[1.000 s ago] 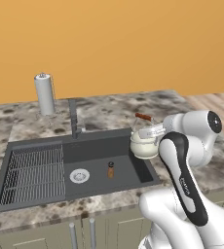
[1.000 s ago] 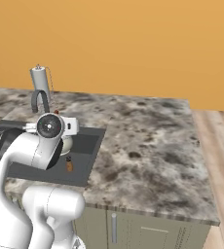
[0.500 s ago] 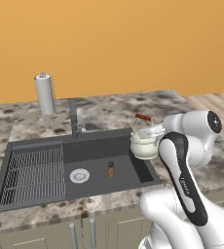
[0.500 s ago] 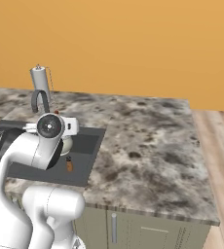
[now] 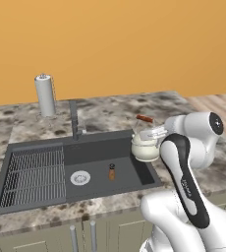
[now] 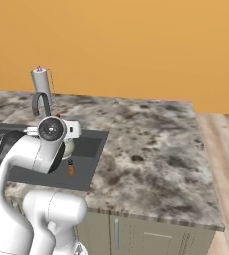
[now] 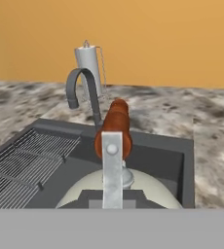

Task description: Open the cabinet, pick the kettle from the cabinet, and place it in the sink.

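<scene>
The cream-white kettle (image 5: 142, 149) hangs just above the right end of the dark sink (image 5: 93, 156), close to its right wall. My gripper (image 5: 152, 132) is shut on the kettle's wire handle, beside the reddish-brown wooden piece (image 5: 144, 118). In the hand view the wooden piece (image 7: 115, 127) stands right in front of the camera. The kettle's round body (image 7: 80, 190) lies below it, over the sink's basin (image 7: 158, 153). From the right base view the arm hides most of the kettle (image 6: 66, 147). The cabinet is in view below the counter.
A small brown bottle (image 5: 112, 171) stands in the basin near the drain (image 5: 80, 177). The wire rack (image 5: 34, 170) fills the sink's left part. The dark faucet (image 5: 74, 120) and a paper towel roll (image 5: 46, 95) stand behind. Marble counter (image 6: 151, 144) stretches to the right.
</scene>
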Controlling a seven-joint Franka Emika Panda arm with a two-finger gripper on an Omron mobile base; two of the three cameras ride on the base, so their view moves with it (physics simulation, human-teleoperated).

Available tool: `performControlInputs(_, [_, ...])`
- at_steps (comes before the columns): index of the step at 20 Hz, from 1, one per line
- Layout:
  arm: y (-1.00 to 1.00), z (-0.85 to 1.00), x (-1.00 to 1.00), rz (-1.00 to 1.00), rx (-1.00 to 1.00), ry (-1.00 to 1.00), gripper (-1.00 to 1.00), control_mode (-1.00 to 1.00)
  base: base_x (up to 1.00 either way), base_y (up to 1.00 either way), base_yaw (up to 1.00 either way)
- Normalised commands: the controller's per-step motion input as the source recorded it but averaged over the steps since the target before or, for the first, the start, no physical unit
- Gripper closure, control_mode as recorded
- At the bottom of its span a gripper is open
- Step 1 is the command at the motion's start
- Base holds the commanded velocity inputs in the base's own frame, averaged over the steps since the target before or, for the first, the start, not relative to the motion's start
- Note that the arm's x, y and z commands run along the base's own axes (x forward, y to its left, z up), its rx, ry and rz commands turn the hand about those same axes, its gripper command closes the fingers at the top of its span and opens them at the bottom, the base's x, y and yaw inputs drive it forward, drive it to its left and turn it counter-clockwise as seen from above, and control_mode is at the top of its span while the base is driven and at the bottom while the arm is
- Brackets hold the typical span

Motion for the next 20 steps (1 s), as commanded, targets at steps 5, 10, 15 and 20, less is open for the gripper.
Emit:
performControlInputs(5, [-0.04, -0.05, 0.0, 0.07, 0.02, -0.03, 1.0, -1.0, 0.0, 0.0, 0.0])
performControlInputs(10, [-0.03, -0.09, 0.06, 0.13, 0.03, 0.0, 1.0, -1.0, 0.0, 0.0, 0.0])
performControlInputs(15, [0.0, -0.09, 0.22, 0.12, 0.0, 0.02, 1.0, -1.0, 0.0, 0.0, 0.0])
performControlInputs(20, [0.0, -0.09, 0.32, 0.11, 0.0, 0.16, 1.0, -1.0, 0.0, 0.0, 0.0])
